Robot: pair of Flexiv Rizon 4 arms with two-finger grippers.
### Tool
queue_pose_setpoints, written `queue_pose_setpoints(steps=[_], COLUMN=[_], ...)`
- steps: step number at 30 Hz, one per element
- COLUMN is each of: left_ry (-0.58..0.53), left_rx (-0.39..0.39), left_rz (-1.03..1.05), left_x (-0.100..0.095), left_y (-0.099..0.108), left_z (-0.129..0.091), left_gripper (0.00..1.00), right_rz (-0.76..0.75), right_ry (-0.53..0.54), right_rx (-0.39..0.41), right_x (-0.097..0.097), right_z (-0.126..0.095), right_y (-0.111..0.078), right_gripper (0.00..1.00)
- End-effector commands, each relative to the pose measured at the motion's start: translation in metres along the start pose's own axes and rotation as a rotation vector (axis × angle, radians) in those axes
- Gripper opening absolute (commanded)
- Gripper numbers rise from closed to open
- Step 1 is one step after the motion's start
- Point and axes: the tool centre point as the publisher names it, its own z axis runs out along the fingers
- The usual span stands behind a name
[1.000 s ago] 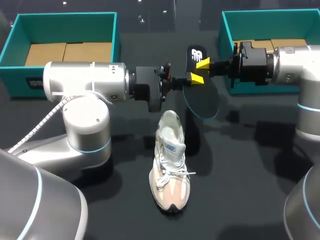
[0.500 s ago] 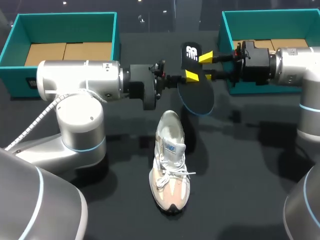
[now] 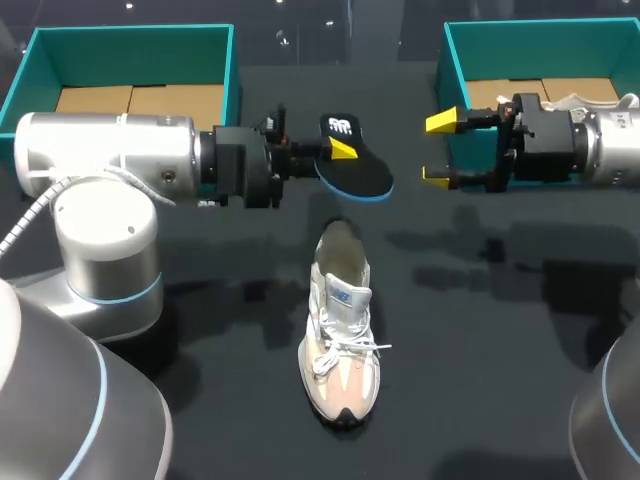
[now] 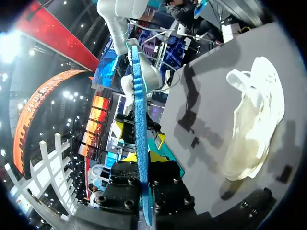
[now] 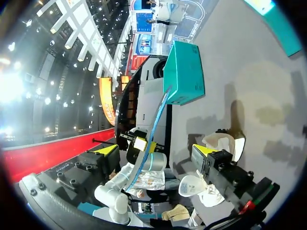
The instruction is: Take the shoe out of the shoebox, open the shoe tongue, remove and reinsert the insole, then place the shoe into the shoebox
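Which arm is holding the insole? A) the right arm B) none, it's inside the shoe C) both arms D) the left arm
D: the left end effector is shut on the insole, while the right end effector stands open, apart from it.

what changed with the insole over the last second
The right end effector let go of the insole and drew back to its own side, fingers open. The left end effector, shut on the insole, pulled it away to the left. The shoe stayed where it was.
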Motion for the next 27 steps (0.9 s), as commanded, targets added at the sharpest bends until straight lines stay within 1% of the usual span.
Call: queue_pose_setpoints(steps=[1, 12, 20, 22, 23, 25, 26, 27], left_ry=[0.101, 0.101, 0.156, 0.196, 0.226, 0.267, 0.276, 0.276], left_rx=[0.032, 0.032, 0.021, 0.065, 0.102, 0.137, 0.156, 0.156], left_rz=[-0.310, -0.310, -0.653, -0.804, -0.913, -1.169, -1.235, -1.235], left_x=[-0.004, -0.004, -0.010, -0.015, -0.019, -0.030, -0.035, -0.035], left_y=[-0.004, -0.004, -0.017, -0.020, -0.019, -0.014, -0.011, -0.011], left_z=[-0.014, -0.014, -0.013, -0.014, -0.015, -0.014, -0.015, -0.015], left_gripper=[0.00, 0.00, 0.00, 0.00, 0.00, 0.00, 0.00, 0.00], right_rz=[0.010, 0.010, 0.010, 0.010, 0.010, 0.010, 0.010, 0.010], right_ry=[-0.018, -0.018, -0.018, -0.018, -0.018, -0.018, -0.018, -0.018], right_rx=[-0.008, -0.008, -0.008, -0.008, -0.008, -0.008, -0.008, -0.008], right_x=[0.003, 0.003, 0.003, 0.003, 0.003, 0.003, 0.003, 0.003], right_z=[-0.005, -0.005, -0.005, -0.005, -0.005, -0.005, -0.005, -0.005], right_y=[-0.006, -0.006, -0.006, -0.006, -0.006, -0.006, -0.006, -0.006], right_gripper=[1.00, 1.00, 1.00, 1.00, 1.00, 1.00, 1.00, 1.00])
